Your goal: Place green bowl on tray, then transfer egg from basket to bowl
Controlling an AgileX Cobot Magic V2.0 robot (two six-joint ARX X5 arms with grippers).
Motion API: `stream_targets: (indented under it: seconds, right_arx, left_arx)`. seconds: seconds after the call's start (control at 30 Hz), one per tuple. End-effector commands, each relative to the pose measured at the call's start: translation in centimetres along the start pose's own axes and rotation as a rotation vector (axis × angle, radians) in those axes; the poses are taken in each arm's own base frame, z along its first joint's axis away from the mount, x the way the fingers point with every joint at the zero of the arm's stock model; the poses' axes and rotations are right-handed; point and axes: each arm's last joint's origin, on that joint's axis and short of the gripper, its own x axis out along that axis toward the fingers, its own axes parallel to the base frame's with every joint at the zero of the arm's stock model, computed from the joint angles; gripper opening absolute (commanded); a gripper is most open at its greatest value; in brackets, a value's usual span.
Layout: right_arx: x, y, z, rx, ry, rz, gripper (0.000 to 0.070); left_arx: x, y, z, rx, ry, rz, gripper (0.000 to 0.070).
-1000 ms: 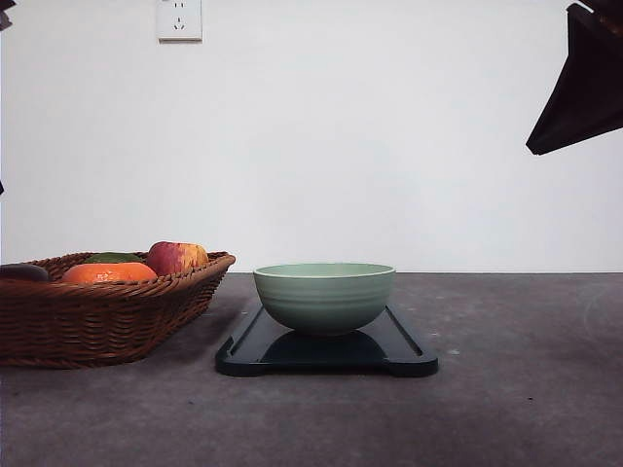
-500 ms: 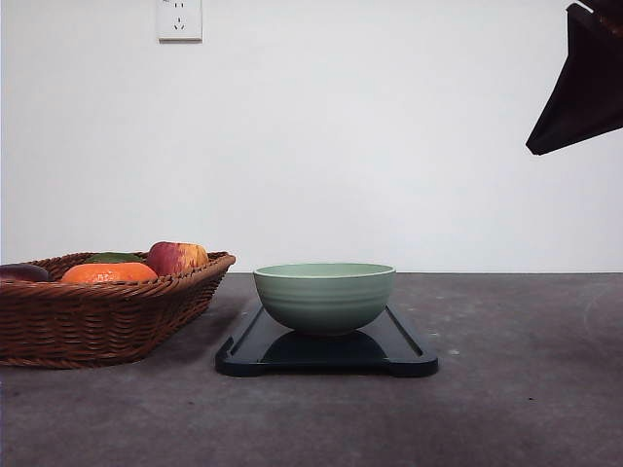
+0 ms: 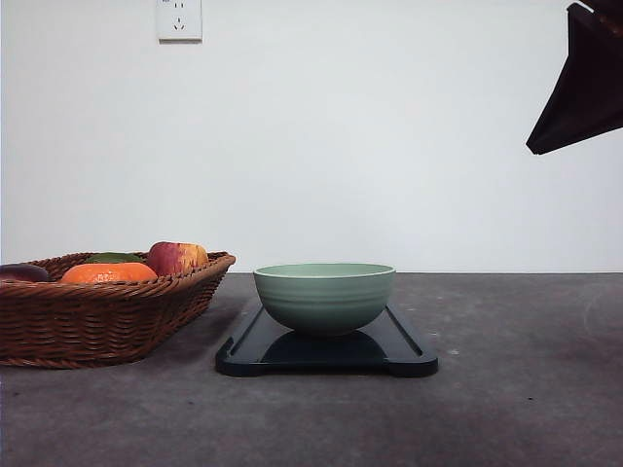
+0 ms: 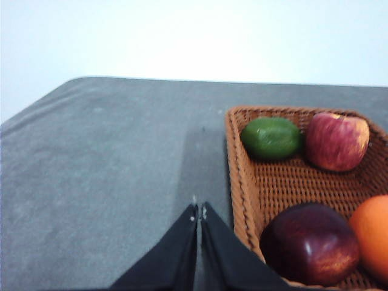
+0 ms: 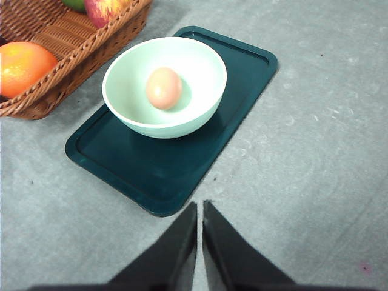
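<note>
1. Front view: the green bowl (image 3: 324, 296) sits centred on the tray (image 3: 404, 352); the basket (image 3: 107, 316) lies at its 9 o'clock.
2. Left wrist view: the left gripper (image 4: 199, 213) hangs beside the basket's rim, jaws together and empty.
3. Right wrist view: the egg (image 5: 163, 88) rests in the bowl; the right gripper (image 5: 199, 208) hovers above the desk (image 5: 315, 151), jaws together. A careless sweep low could knock the bowl.

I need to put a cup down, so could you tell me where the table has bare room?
Bare grey table lies right of the tray and along the front edge. The green bowl takes the tray's middle. It is tightest where the basket nearly meets the tray.
</note>
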Motion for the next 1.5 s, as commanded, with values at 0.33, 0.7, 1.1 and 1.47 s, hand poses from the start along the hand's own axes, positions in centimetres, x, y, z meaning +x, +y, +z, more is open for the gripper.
stream_targets:
  seconds: [0.33, 0.7, 1.1, 1.47]
  right_arx:
    - [0.2, 0.0, 0.1, -0.007, -0.006, 0.003, 0.0005]
    - [-1.1, 0.1, 0.2, -0.107, -0.059, -0.032, 0.0006]
    - [-3.0, -3.4, -6.1, -0.079, -0.405, -0.337, 0.0006]
    - [-2.5, -4.2, -11.5, -0.066, -0.519, -0.474, 0.0006]
  left_arx:
    - [0.2, 0.0, -0.5, 0.006, 0.005, 0.005, 0.0]
    - [0.2, 0.0, -0.5, 0.006, 0.004, 0.005, 0.0]
    - [0.2, 0.0, -0.5, 0.006, 0.005, 0.005, 0.0]
    - [0.2, 0.0, -0.5, 0.006, 0.005, 0.005, 0.0]
